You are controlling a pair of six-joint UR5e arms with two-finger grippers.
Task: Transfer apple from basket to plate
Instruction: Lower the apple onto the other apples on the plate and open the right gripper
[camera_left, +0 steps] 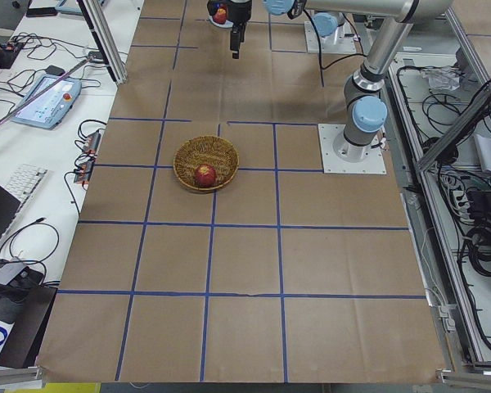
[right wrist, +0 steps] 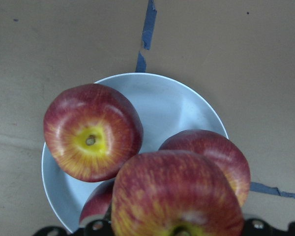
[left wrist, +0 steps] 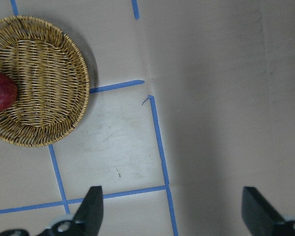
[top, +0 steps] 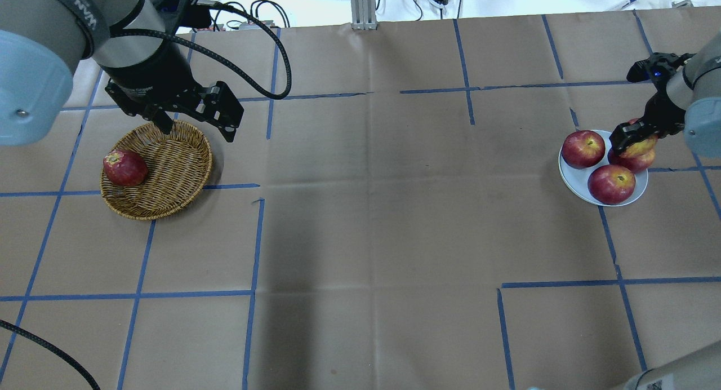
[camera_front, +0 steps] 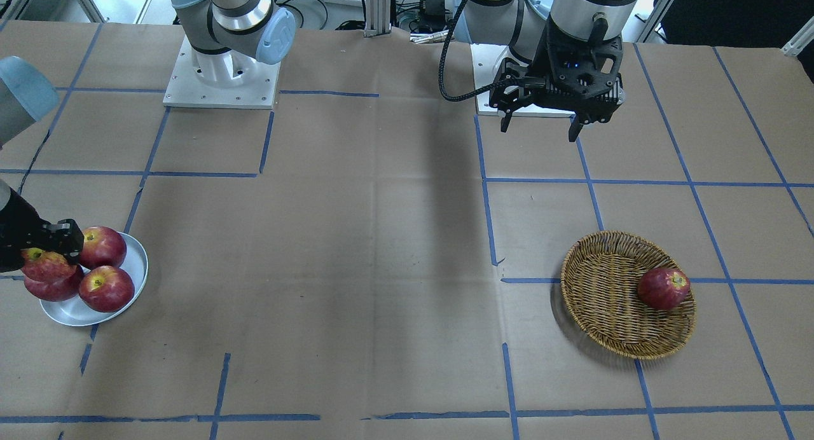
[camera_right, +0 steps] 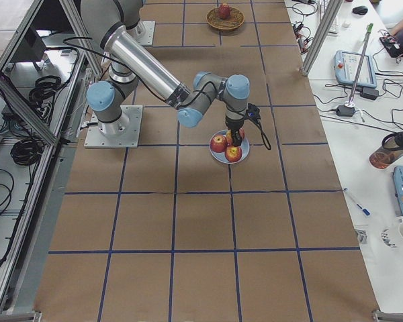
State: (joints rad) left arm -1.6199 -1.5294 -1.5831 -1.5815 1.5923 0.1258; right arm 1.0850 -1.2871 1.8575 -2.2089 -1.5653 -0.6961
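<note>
My right gripper is shut on the apple, pinkish-red with yellow streaks. It holds the apple over the white plate, right above three darker red apples lying there. I cannot tell whether the held apple touches them. The plate also shows in the right wrist view. The wicker basket holds one red apple at its edge. My left gripper is open and empty, raised above the table beside the basket's rim.
The table is covered in brown paper with blue tape lines. The two arm bases stand at the robot's edge. Basket and plate sit far apart at opposite ends of the table.
</note>
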